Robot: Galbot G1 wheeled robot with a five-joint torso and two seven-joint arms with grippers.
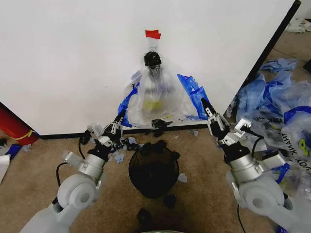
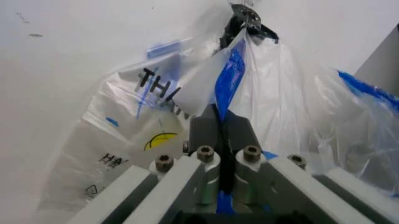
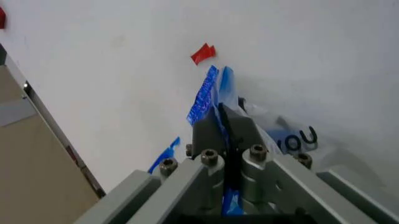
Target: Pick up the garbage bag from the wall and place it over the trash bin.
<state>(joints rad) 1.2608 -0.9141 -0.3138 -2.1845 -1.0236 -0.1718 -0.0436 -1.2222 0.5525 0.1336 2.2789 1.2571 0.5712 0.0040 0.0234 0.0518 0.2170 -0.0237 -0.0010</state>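
Observation:
The garbage bag (image 1: 155, 99) hangs on the white wall (image 1: 68, 63) from a small hook (image 1: 152, 59) under a piece of red tape (image 1: 152, 34). It is clear plastic with black lettering (image 2: 156, 84) and a yellow smiley (image 2: 160, 140). My left gripper (image 1: 120, 118) is shut on the bag's left blue handle (image 2: 231, 77). My right gripper (image 1: 206, 107) is shut on the right blue handle (image 3: 206, 100). The black wire-mesh trash bin (image 1: 153, 170) stands on the carpet below the bag, between my two arms.
A heap of similar bluish bags (image 1: 279, 109) lies on the floor at the right, past the wall's black edge strip (image 1: 272, 46). A red object (image 1: 12, 127) leans at the left. Crumpled black pieces and plastic scraps lie around the bin.

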